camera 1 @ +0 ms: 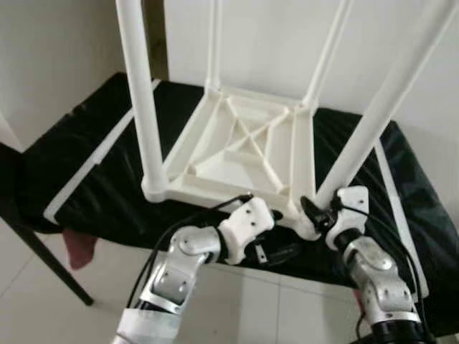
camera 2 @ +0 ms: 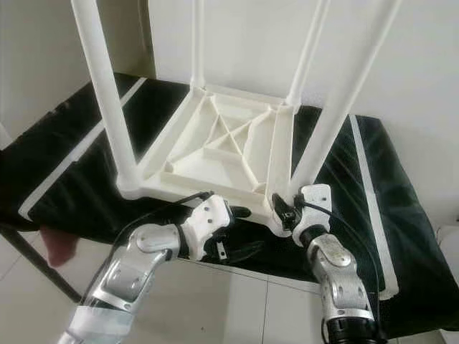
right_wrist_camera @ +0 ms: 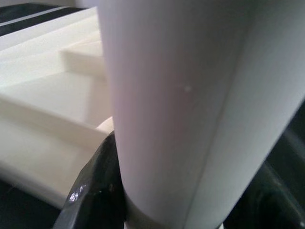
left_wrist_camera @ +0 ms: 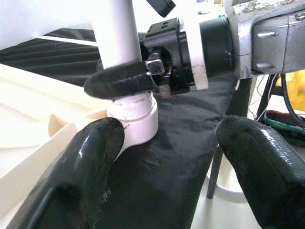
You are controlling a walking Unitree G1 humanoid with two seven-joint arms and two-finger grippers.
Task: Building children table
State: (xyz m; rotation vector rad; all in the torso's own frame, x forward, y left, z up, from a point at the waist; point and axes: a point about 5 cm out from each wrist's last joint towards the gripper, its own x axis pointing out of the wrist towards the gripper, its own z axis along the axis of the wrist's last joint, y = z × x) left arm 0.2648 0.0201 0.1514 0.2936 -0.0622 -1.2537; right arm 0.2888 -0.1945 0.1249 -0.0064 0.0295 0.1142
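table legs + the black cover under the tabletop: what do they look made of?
Table legs: look like white moulded plastic, smooth and semi-gloss; soft highlights, and the near-right leg that the right gripper holds sits in a ridged collar. Black cover: seems thin woven fabric, slightly shiny; it creases and sags. Exact polymer or fibre can't be told.

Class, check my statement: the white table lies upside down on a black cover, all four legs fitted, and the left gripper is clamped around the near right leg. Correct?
One error: the right gripper clamps the near right leg, as the left wrist view shows; the left gripper hovers open beside it. The rest stands.
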